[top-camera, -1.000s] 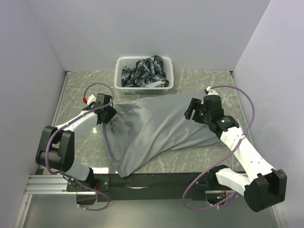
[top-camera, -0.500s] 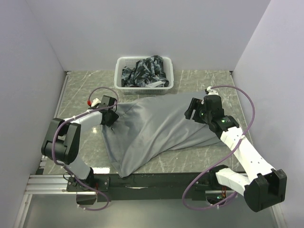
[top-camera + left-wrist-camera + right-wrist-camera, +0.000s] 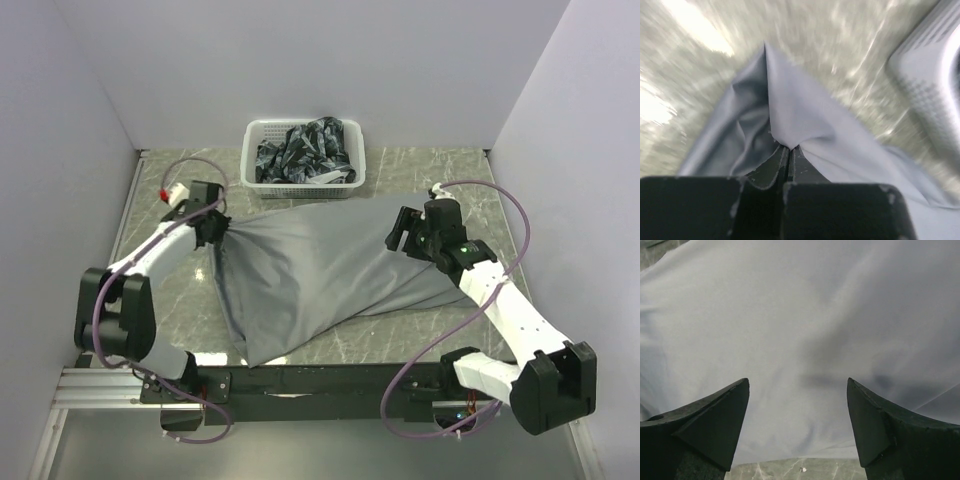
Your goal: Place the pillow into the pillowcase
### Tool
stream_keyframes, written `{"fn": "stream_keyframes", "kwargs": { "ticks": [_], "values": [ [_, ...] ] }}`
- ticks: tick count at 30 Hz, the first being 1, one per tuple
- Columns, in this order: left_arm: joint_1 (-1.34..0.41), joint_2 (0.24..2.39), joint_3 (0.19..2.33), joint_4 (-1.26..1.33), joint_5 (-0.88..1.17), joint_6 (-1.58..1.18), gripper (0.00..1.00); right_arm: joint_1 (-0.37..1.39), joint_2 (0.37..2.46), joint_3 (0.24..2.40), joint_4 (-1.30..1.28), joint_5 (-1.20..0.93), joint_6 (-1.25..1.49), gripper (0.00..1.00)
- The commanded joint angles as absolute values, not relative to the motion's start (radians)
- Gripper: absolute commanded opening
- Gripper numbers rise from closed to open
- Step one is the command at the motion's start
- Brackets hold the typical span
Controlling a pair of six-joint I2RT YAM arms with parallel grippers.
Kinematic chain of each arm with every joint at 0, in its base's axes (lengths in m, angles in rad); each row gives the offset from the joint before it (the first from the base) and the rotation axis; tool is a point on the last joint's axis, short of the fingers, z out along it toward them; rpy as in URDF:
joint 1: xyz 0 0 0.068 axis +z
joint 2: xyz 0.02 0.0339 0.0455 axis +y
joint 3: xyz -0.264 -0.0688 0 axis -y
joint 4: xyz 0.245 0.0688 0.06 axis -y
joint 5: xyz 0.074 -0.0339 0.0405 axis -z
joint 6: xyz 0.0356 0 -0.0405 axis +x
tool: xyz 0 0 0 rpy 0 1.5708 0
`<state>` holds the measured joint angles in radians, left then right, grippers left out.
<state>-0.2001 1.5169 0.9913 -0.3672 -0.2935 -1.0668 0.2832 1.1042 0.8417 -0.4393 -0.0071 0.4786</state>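
The grey pillowcase (image 3: 320, 270) lies spread and bulging across the middle of the marble table (image 3: 160, 290). No part of the pillow shows; it is hidden or out of view. My left gripper (image 3: 214, 232) is at the pillowcase's far left corner, shut on a pinched fold of the grey fabric. The left wrist view shows the cloth (image 3: 805, 120) bunched right at the closed fingertips of that gripper (image 3: 789, 148). Over the pillowcase's far right part, my right gripper (image 3: 401, 233) stands open. Its wrist view shows smooth grey fabric (image 3: 800, 315) between the spread fingers of the right gripper (image 3: 797, 382).
A white plastic basket (image 3: 300, 186) holding dark patterned cloth (image 3: 310, 145) stands at the back centre, just beyond the pillowcase. Its wall (image 3: 935, 65) appears blurred in the left wrist view. White walls enclose the table on three sides.
My left gripper has shut on the pillowcase corner and drawn it left and toward the back. The right gripper has opened a little wider and barely moved.
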Motion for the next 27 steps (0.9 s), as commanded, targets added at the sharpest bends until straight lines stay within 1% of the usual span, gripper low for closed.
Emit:
{"fn": "stream_keyframes", "kwargs": {
  "ticks": [1,4,7,11,13,17,19,21,24,26,27],
  "values": [
    [-0.077,1.398,1.032,-0.385,-0.261,-1.019,0.01,0.256,1.13,0.867,-0.39,0.026,0.506,0.86],
    [-0.038,1.361,1.077,-0.413,-0.247,-0.996,0.01,0.223,1.157,0.896,-0.406,0.028,0.52,0.88],
    [-0.005,1.326,1.126,-0.43,-0.256,-0.973,0.01,0.199,1.131,0.879,-0.416,0.035,0.546,0.91],
    [0.076,1.342,1.207,-0.456,-0.233,-0.954,0.01,0.181,1.017,0.81,-0.443,0.057,0.604,0.97],
    [0.09,1.361,1.252,-0.476,-0.248,-0.942,0.01,0.164,0.974,0.753,-0.46,0.069,0.644,1.0],
    [0.143,1.384,1.288,-0.471,-0.22,-0.934,0.01,0.126,0.852,0.652,-0.508,0.035,0.71,0.99],
    [0.182,1.397,1.299,-0.469,-0.19,-0.937,0.01,0.107,0.787,0.576,-0.489,0.011,0.741,0.98],
    [0.199,1.41,1.321,-0.482,-0.183,-0.934,0.01,0.071,0.766,0.52,-0.453,-0.024,0.756,0.97],
    [0.227,1.41,1.316,-0.48,-0.16,-0.939,0.01,-0.032,0.793,0.476,-0.381,-0.075,0.765,0.96],
    [0.244,1.405,1.299,-0.468,-0.141,-0.946,0.01,-0.104,0.853,0.46,-0.303,-0.153,0.758,0.95],
    [0.247,1.402,1.295,-0.466,-0.129,-0.95,0.01,-0.183,0.873,0.448,-0.276,-0.229,0.761,0.95]
  ]
}}
